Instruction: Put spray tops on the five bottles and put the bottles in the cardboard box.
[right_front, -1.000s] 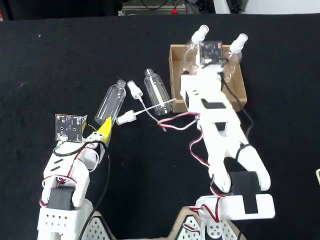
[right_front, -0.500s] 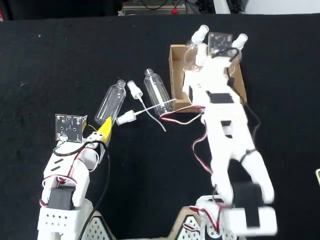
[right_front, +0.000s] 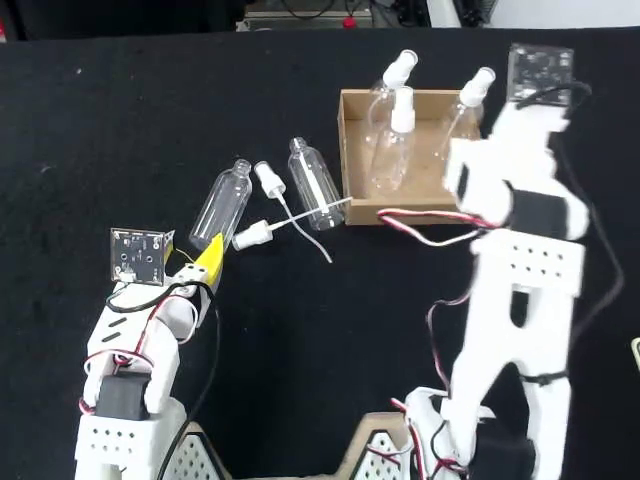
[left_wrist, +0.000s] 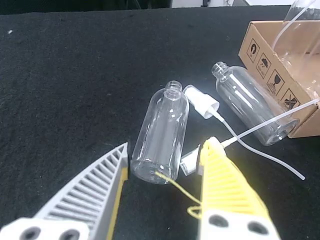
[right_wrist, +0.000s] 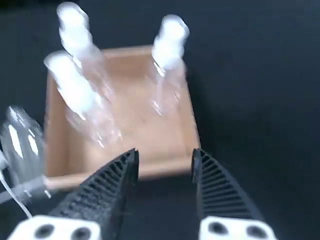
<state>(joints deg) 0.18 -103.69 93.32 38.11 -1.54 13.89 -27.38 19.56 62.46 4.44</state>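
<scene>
near cardboard box (right_front: 400, 213), right gripper (right_wrist: 164, 154) parted, empty; left gripper (left_wrist: 167, 143) parted, flanking uncapped bottle (left_wrist: 162, 132).

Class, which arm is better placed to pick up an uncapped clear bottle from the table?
Left, probably: the open left gripper flanks an uncapped clear plastic bottle; the right gripper hangs by the brown cardboard box.

- Table cover (right_front: 150, 100): black, matt, cloth-like, with a few pale lint specks.
- Cardboard box (right_front: 346, 140), upper middle of the high view: brown paperboard, dull, with raw cut edges.
- Bottles, in the box (right_front: 388, 155) and lying on the cloth (right_front: 222, 203): clear plastic, glossy and smooth.
- Spray tops (right_front: 268, 178): white plastic, smooth.
- My left gripper (left_wrist: 167, 143): ribbed matt plastic, with a yellow finger (left_wrist: 222, 180) and a grey finger (left_wrist: 95, 190).
- My right gripper (right_wrist: 165, 152): black ribbed plastic on a white plastic base.
</scene>
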